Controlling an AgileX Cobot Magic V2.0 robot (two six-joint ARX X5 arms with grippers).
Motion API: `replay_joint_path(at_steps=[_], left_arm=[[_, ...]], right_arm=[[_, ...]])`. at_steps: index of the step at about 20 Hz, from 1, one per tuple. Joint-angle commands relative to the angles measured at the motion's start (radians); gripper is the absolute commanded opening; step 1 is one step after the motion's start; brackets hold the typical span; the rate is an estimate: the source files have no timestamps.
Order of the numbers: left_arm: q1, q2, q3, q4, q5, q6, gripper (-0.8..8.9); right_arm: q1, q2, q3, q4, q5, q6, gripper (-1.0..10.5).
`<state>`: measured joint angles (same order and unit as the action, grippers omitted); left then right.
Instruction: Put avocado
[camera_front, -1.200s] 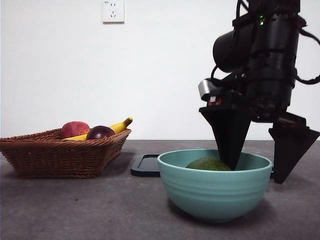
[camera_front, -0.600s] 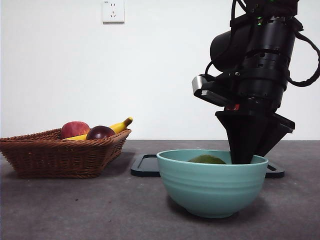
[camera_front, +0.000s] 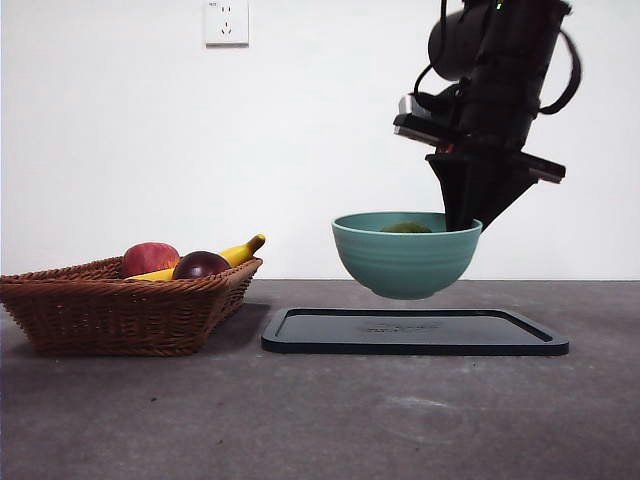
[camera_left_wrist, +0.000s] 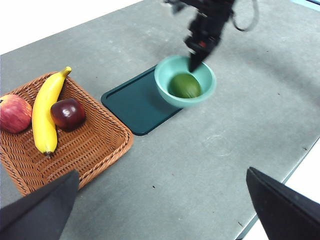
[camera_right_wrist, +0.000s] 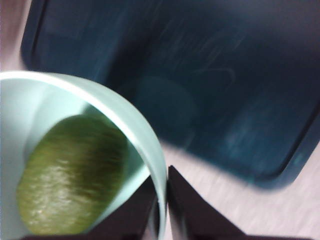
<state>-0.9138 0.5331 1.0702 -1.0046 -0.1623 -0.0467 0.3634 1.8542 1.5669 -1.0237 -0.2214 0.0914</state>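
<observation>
The olive-green avocado (camera_right_wrist: 70, 172) lies inside a teal bowl (camera_front: 405, 255); its top just shows over the rim in the front view (camera_front: 406, 228), and it shows from above in the left wrist view (camera_left_wrist: 185, 85). My right gripper (camera_right_wrist: 162, 210) is shut on the bowl's rim (camera_right_wrist: 147, 150) and holds the bowl in the air above the dark tray (camera_front: 415, 331). In the front view the right gripper (camera_front: 465, 215) comes down from the upper right. My left gripper (camera_left_wrist: 160, 210) is open and empty, high above the table.
A wicker basket (camera_front: 120, 315) at the left holds a red apple (camera_front: 148, 258), a dark purple fruit (camera_front: 200, 265) and a banana (camera_front: 240, 250). The dark tray (camera_left_wrist: 137, 102) lies right of the basket, beneath the bowl. A wall socket (camera_front: 226, 22) is on the back wall.
The right gripper closed on the bowl's rim and lifted the bowl, with the avocado in it, off the table to above the tray, farther back.
</observation>
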Motion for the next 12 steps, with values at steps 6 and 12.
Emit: replay_joint_path(at_steps=[6,12], left_arm=[[-0.007,0.001,0.014,0.01,-0.006,-0.01,5.61],[-0.007,0.001,0.014,0.01,-0.006,-0.01,5.61]], right_arm=[[-0.065,0.32,0.33,-0.027,-0.068,0.031,0.1],[-0.083,0.359,0.333,-0.011,-0.077,0.035,0.1]])
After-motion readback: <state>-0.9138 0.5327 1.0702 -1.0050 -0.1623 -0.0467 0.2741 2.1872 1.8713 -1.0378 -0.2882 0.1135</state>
